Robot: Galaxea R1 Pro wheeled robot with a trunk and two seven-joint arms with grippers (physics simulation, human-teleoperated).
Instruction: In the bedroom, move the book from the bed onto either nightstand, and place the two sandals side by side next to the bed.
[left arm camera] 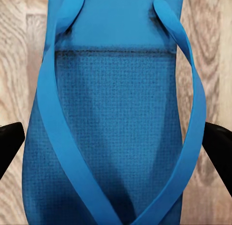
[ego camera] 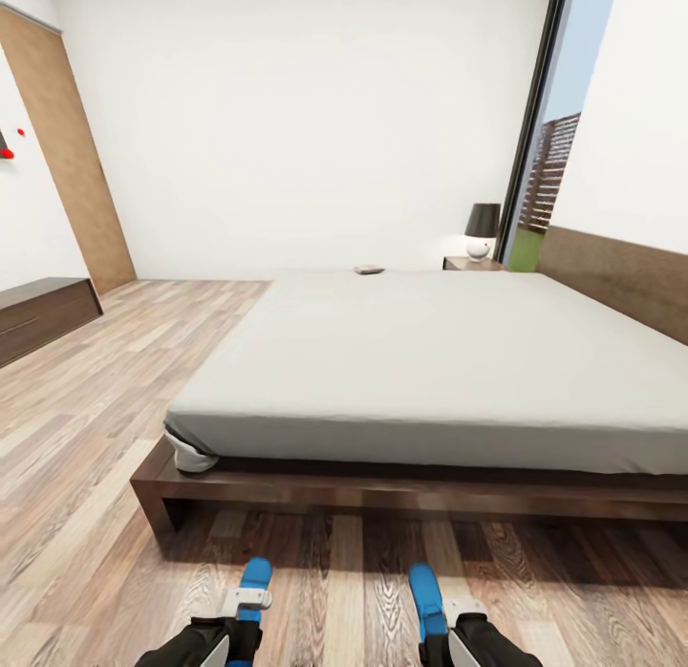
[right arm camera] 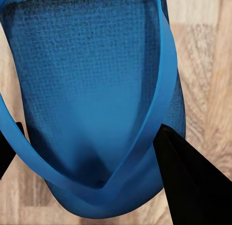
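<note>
Two bright blue sandals are at the bottom of the head view, over the wood floor in front of the bed's (ego camera: 420,490) near side. My left gripper (ego camera: 245,610) is shut on the left sandal (ego camera: 255,577). The left wrist view has its sole (left arm camera: 116,119) between two black fingers (left arm camera: 10,143). On the right sandal (ego camera: 424,587) my right gripper (ego camera: 449,617) is shut, one finger (right arm camera: 186,176) pressing its edge (right arm camera: 92,90). The book (ego camera: 369,269) lies at the far edge of the grey mattress. A nightstand (ego camera: 475,263) stands beyond the bed's far right corner.
A lamp (ego camera: 482,229) with a dark shade sits on the nightstand, beside the tall window (ego camera: 547,141). A long low dark cabinet (ego camera: 43,313) stands along the left wall, near a tan door (ego camera: 72,161). Open wood floor (ego camera: 105,399) runs along the bed's left side.
</note>
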